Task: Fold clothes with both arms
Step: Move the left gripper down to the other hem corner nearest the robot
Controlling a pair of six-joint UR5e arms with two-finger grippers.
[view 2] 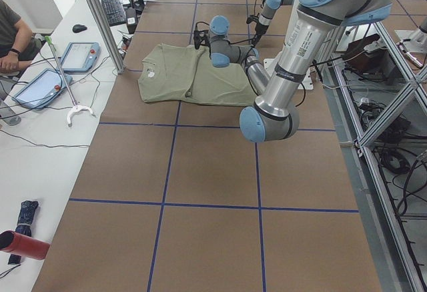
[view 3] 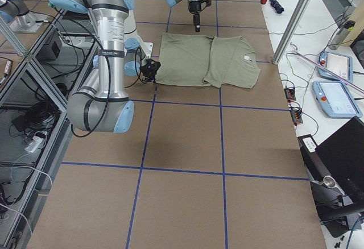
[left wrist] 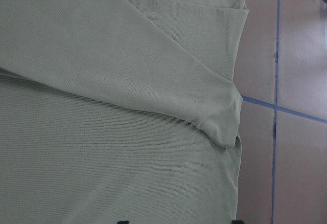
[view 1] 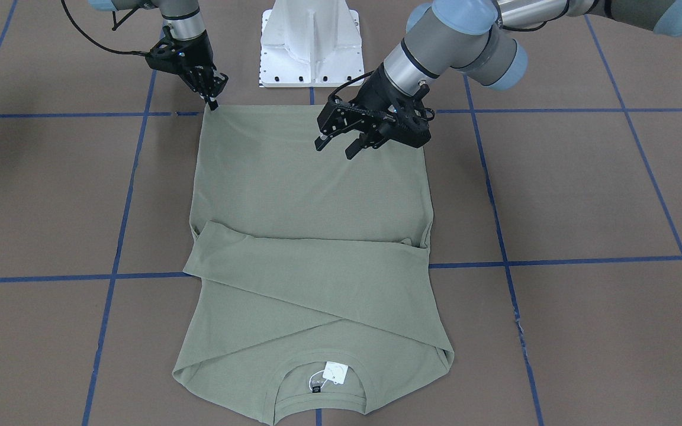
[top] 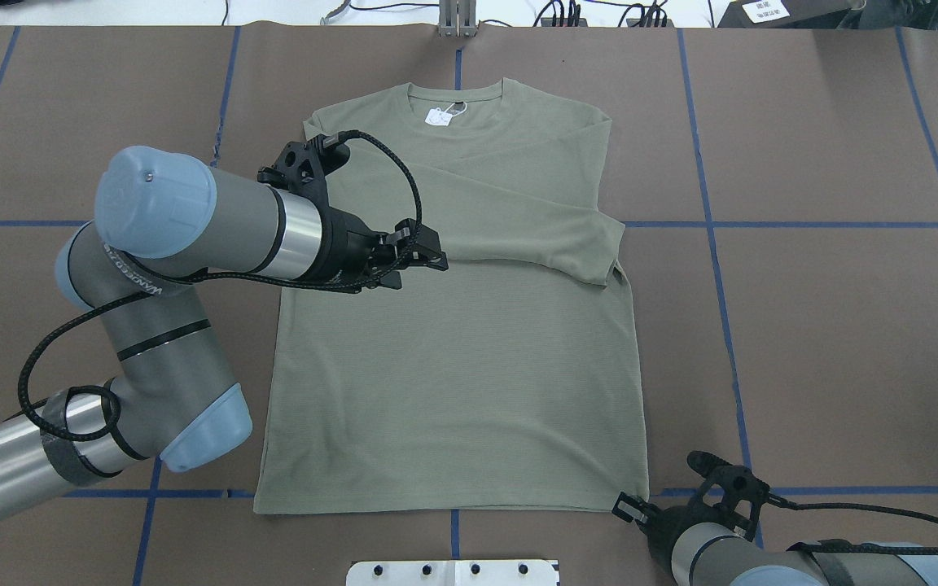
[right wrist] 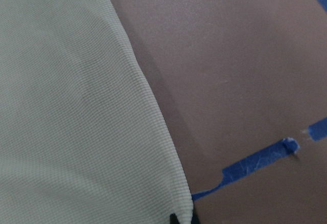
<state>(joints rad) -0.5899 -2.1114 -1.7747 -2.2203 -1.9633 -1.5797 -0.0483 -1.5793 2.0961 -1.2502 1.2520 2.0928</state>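
While the sage-green long-sleeved shirt (view 1: 311, 195) lies flat on the table (view 1: 584, 189), sleeves (view 1: 317, 260) folded across its body, the right pincer (view 1: 213, 104) is clenched on one hem corner; the left pincer (view 1: 335, 148) hovers released above the fabric nearby.

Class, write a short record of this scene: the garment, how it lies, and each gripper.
Garment: green long-sleeved shirt
Lay: flat on table, sleeves folded across the chest, collar away from robot
Left gripper: open, above the shirt
Right gripper: fingers together at a hem corner; pinch unclear
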